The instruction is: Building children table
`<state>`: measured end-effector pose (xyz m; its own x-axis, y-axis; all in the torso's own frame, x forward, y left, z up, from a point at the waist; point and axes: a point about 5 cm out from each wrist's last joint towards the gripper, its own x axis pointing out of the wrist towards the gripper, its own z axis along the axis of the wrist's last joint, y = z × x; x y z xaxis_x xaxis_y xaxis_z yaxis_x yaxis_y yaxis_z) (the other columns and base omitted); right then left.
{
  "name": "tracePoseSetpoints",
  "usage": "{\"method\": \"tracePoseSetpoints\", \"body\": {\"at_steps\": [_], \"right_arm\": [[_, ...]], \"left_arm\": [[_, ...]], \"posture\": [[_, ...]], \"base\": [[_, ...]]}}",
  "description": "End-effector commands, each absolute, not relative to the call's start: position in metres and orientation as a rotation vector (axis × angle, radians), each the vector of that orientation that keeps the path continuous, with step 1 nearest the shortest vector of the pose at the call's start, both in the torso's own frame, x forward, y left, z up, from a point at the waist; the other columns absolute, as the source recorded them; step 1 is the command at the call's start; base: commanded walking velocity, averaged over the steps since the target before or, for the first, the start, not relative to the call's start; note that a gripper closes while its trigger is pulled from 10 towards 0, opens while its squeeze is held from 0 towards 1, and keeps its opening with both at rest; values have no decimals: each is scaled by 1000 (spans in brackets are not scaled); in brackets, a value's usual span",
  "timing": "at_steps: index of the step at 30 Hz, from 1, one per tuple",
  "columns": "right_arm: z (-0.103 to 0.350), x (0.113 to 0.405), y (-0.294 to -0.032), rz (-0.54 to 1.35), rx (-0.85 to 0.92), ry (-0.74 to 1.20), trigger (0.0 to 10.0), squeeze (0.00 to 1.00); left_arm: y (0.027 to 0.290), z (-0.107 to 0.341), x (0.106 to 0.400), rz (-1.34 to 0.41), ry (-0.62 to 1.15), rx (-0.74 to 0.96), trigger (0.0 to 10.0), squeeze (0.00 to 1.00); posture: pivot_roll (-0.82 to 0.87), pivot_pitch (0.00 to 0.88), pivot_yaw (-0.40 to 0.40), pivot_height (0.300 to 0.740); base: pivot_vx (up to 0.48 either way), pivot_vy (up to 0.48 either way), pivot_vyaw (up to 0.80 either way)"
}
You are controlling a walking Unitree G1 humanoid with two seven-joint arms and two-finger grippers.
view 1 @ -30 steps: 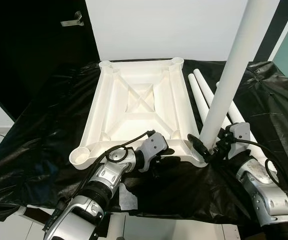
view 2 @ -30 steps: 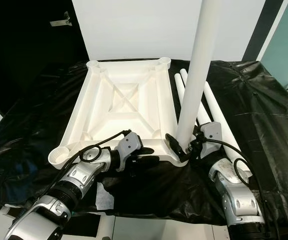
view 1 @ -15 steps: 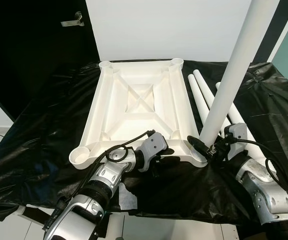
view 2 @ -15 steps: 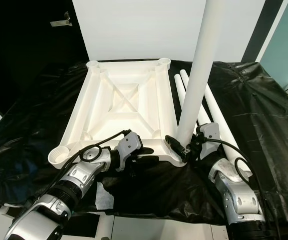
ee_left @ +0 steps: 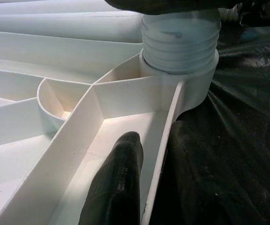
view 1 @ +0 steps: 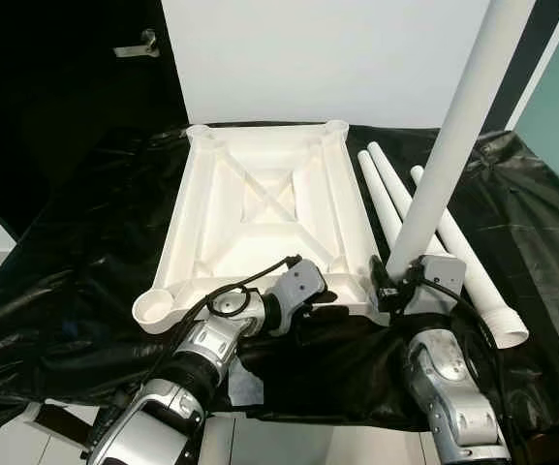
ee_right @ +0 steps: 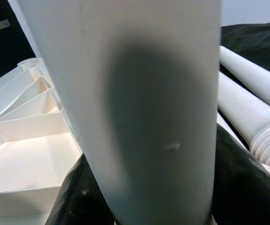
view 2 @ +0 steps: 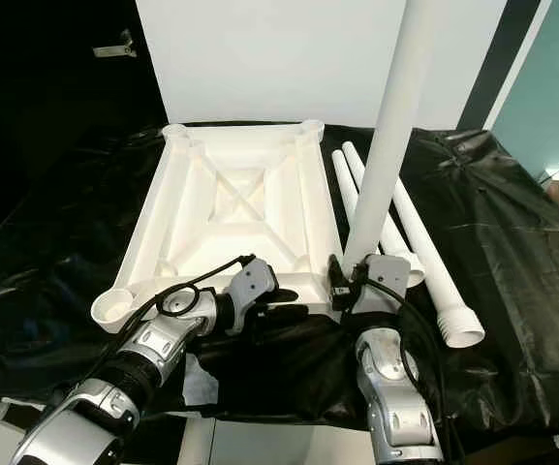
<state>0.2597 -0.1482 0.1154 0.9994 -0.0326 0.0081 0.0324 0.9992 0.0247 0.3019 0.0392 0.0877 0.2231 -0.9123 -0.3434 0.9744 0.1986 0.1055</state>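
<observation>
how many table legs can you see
4. One leg stands upright in the tabletop's near right corner socket, gripped by the right pincer. Three legs lie on the black sheet right of the tabletop.

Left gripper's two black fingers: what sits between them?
In the left wrist view, the near edge wall of the upturned white tabletop stands between the left gripper's fingers, one inside the frame, one outside on the black sheet.

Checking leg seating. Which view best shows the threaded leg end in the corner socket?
Left wrist view: the threaded end sits in the corner socket close up, threads partly exposed. Eye views show the table leg upright, with the right gripper hiding the joint. Right wrist view shows only the smooth shaft.
</observation>
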Motion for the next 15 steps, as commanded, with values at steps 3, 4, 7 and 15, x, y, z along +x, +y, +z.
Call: {"method": "tracePoseSetpoints", "body": {"at_steps": [3, 4, 7, 15], "right_arm": [[95, 256, -168, -144, -19, 97, 10000, 0], [95, 256, -168, -144, -19, 97, 10000, 0], [102, 257, -166, -90, -32, 54, 10000, 1000], [116, 265, -185, 142, -218, -8, 10000, 0]], "left_arm": [[52, 56, 284, -1410, 397, 354, 10000, 0], [52, 56, 284, -1410, 397, 354, 10000, 0], [52, 56, 283, -1412, 398, 351, 10000, 0], [51, 56, 285, -1403, 400, 341, 10000, 0]], "posture": [[-64, 0, 33, 740], [-64, 0, 33, 740], [-65, 0, 32, 740], [-77, 3, 23, 740]], "base": [[0, 0, 0], [0, 0, 0], [0, 0, 0], [0, 0, 0]]}}
